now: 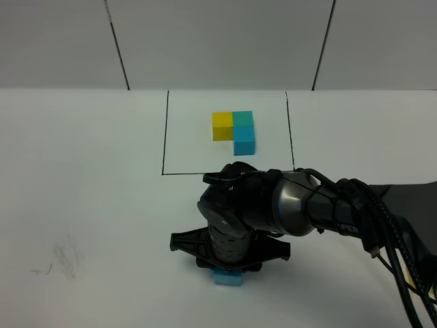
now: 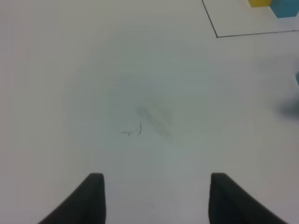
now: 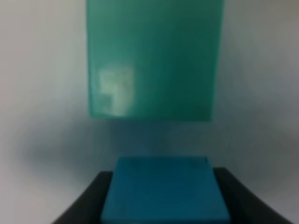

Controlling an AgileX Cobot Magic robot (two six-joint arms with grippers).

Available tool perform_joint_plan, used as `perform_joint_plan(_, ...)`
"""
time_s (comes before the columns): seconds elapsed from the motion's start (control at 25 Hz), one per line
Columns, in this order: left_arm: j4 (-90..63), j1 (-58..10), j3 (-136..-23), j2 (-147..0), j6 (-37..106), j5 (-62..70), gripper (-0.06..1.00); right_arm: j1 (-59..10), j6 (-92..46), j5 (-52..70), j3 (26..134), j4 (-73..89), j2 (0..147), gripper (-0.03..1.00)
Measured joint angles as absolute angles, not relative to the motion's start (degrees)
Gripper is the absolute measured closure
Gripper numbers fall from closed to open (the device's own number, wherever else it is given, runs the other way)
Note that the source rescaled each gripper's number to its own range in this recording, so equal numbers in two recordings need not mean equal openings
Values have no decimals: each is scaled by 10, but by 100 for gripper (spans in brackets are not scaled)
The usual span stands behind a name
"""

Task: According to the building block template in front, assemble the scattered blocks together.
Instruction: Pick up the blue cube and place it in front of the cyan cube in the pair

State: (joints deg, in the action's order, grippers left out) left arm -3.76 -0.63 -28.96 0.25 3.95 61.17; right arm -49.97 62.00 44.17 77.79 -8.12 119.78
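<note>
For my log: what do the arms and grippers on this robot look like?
The right arm is glossy black with rounded joint housings and small white lettering. A bundle of black cables runs alongside it. The right gripper has a wide black crossbar. The left gripper shows two matte black fingers with rounded tips.

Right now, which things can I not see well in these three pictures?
Teal-green block: blurred in the right wrist view; absent from the exterior high view, probably under the right arm.
Sky-blue block: mostly covered by the right gripper in the exterior high view.
Yellow loose block: mostly covered by the right arm in the exterior high view.
Building block template: cut off by the left wrist view's edge.
</note>
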Motion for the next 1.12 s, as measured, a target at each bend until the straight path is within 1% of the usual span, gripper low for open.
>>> perform_joint_plan(0.48,-38,-6,-290,2,40,611,66,-498,582,460,811,-56,1228,74)
perform_joint_plan(1.12,-38,-6,-290,2,40,611,66,-498,620,453,812,-99,1228,74)
